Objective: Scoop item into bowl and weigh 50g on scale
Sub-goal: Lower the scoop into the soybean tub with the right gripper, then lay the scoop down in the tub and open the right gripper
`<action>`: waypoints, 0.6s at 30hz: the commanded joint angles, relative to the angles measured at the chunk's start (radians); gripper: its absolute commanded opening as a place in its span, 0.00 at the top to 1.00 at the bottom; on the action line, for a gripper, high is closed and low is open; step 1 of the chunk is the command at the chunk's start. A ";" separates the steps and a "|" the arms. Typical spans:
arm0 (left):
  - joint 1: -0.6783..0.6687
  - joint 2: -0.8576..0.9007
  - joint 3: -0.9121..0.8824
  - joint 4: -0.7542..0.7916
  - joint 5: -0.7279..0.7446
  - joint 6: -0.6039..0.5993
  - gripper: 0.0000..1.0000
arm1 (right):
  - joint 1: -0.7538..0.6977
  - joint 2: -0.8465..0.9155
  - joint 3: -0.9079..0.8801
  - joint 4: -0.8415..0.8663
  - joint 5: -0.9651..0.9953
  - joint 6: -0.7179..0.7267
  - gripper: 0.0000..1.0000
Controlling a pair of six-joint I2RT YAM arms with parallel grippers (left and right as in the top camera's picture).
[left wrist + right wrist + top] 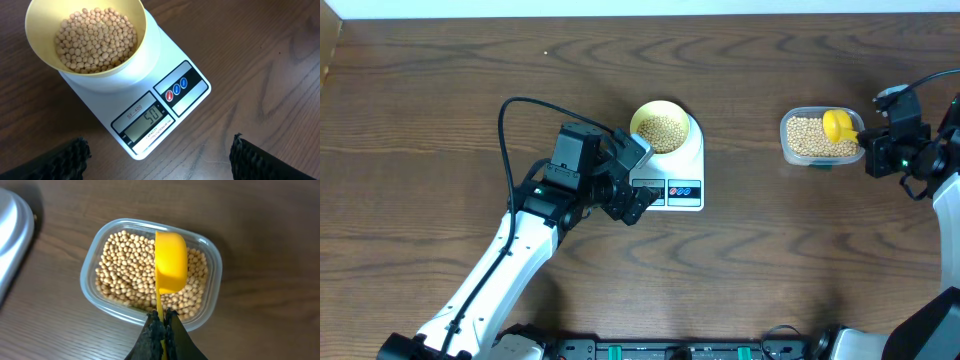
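Left wrist: left tool [159,150] spread wide, nothing held. One scale [150,67] just beyond, display reads 50. One bowl [37,30] of beans [95,40] sits on its platform. Right tool [162,317] pinches the one scoop [171,262] by its handle, above one bean-filled tub [215,280].

You see a dark wood-grain table [440,90] carrying the white scale [692,160] near its middle, and a clear tub [784,135] well apart on the right.
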 commanded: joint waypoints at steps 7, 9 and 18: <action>0.004 0.008 -0.006 -0.002 0.013 0.013 0.08 | 0.005 -0.018 -0.003 -0.018 -0.019 0.583 0.99; 0.004 0.008 -0.006 -0.002 0.013 0.013 0.08 | 0.005 -0.017 -0.003 -0.017 -0.008 0.673 0.99; 0.004 0.008 -0.006 -0.002 0.013 0.013 0.08 | 0.005 -0.017 -0.003 -0.026 0.023 0.879 0.88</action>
